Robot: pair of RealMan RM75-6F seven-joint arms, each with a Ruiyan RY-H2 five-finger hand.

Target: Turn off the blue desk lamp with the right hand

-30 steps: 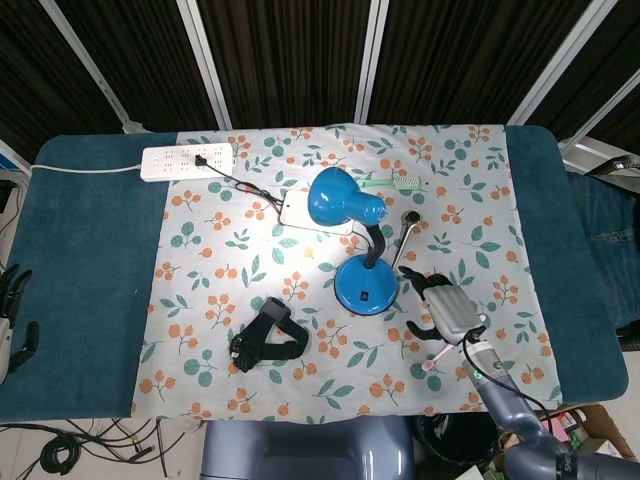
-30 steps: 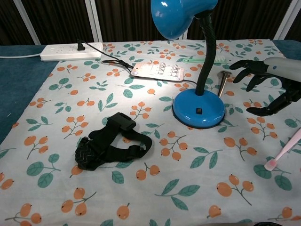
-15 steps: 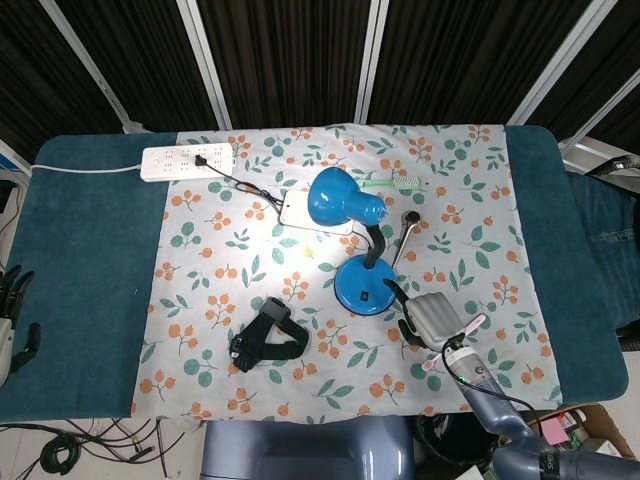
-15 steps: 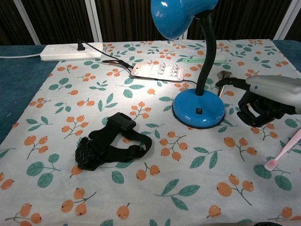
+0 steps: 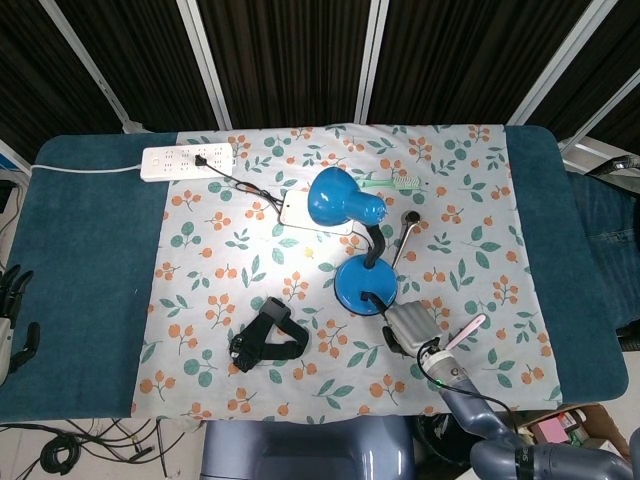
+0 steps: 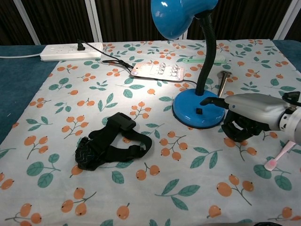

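The blue desk lamp stands mid-table on its round base, lit, with a bright patch on the cloth to its left. Its black switch sits on the front of the base. My right hand is at the base's right edge, one finger stretched over the base toward the switch, the others curled under. In the head view the same hand lies just below the base. It holds nothing. My left hand hangs off the table's left edge, fingers apart.
A black head strap lies left of the lamp. A pink toothbrush lies right of my right hand. Behind the lamp are a metal tool, a blister pack, a green comb and a white power strip.
My right hand moved left, from right of the lamp to the base's edge, and curled its fingers while one finger reached over the base. The lamp stays lit.
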